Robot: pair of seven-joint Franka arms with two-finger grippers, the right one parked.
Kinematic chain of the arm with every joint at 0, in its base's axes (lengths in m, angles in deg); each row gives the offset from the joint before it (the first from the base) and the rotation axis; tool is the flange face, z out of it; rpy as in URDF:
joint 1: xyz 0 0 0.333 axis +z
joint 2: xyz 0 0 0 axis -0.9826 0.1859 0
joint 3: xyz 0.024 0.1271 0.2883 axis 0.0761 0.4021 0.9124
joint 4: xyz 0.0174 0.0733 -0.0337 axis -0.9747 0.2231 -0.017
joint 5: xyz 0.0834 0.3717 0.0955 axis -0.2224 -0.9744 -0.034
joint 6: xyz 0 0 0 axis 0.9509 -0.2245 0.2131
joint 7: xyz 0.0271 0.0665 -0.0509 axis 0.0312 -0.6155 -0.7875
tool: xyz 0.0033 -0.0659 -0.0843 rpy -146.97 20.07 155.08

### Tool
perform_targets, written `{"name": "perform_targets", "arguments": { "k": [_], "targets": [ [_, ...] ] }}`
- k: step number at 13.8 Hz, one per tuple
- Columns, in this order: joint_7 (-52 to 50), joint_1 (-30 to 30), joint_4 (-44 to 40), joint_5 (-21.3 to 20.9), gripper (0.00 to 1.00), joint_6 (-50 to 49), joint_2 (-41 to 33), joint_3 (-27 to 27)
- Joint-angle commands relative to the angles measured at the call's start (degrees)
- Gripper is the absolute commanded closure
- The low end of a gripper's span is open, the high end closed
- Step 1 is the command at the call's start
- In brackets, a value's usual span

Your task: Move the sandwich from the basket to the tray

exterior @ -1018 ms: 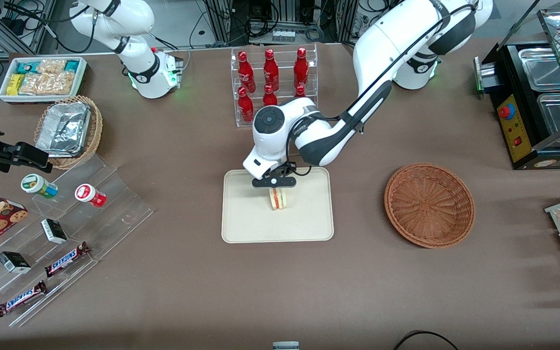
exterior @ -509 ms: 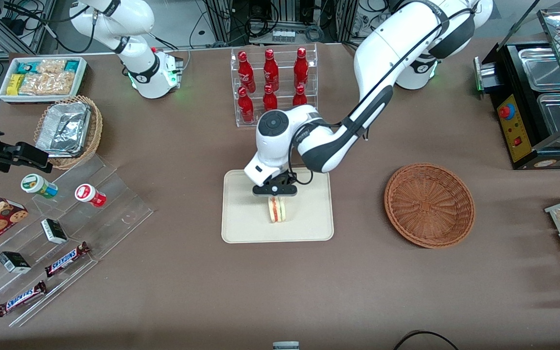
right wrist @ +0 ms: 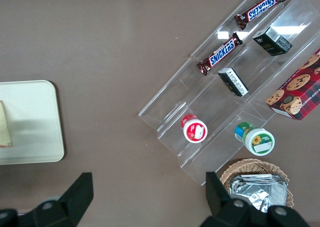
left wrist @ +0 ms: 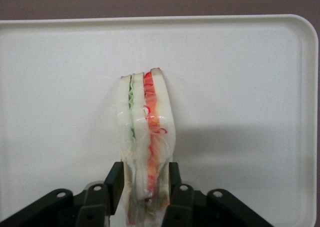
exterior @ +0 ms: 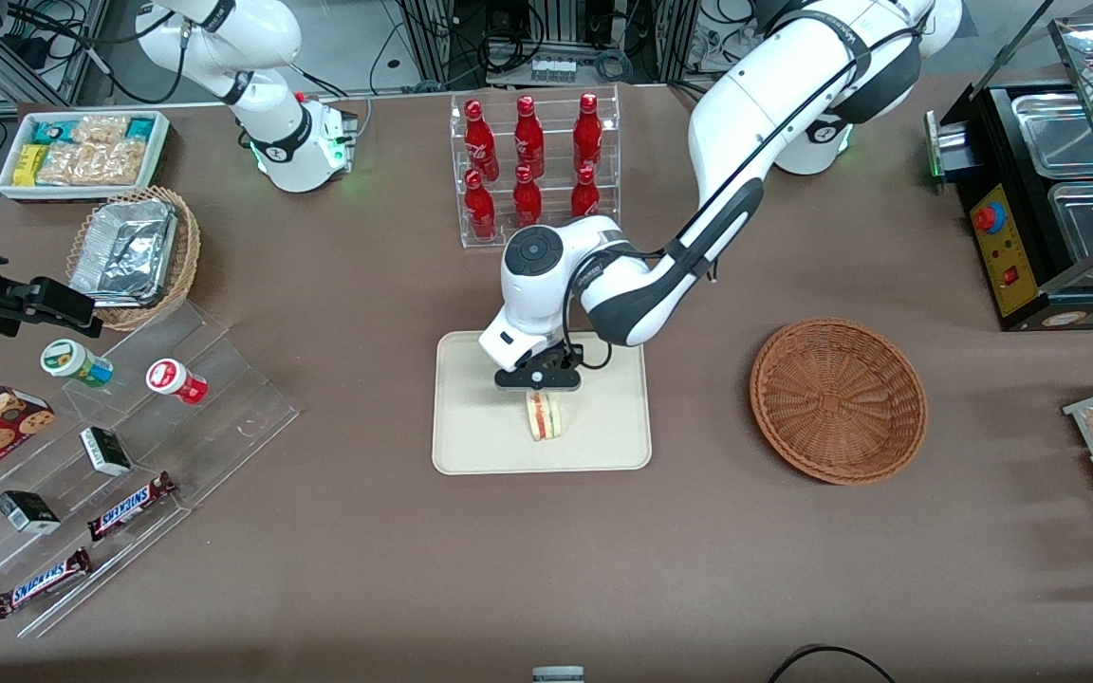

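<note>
The sandwich (exterior: 545, 419) is a white bread wedge with red-orange and green filling. It stands on its edge near the middle of the cream-white tray (exterior: 480, 436). My left gripper (exterior: 539, 387) is directly over it, shut on the sandwich, with one finger pressed against each bread face. In the left wrist view the sandwich (left wrist: 145, 122) sticks out from between the fingers of the gripper (left wrist: 144, 176) over the tray (left wrist: 240, 87). The round reddish-brown wicker basket (exterior: 838, 398) lies empty toward the working arm's end of the table.
A clear rack of red bottles (exterior: 532, 161) stands farther from the camera than the tray. A clear stepped stand with snack bars and cups (exterior: 110, 455), a tan basket with foil trays (exterior: 134, 251) and a white snack bin (exterior: 82, 152) lie toward the parked arm's end.
My gripper has lowered the sandwich onto the tray, moving slightly nearer to the camera. It keeps its hold. The basket has not moved.
</note>
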Motion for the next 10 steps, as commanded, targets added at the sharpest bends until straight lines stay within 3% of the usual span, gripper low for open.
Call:
{"name": "perform_targets", "arguments": {
  "k": [1,7,10],
  "targets": [
    [-0.86,-0.41,-1.42,-0.53,0.01,-1.10,-1.61,0.06],
    [-6.04,3.62,-1.86,8.95,0.01,-17.15,-14.96,0.14],
    [-8.76,7.14,-1.95,9.40,0.01,-26.47,-21.56,0.14]
  ]
}}
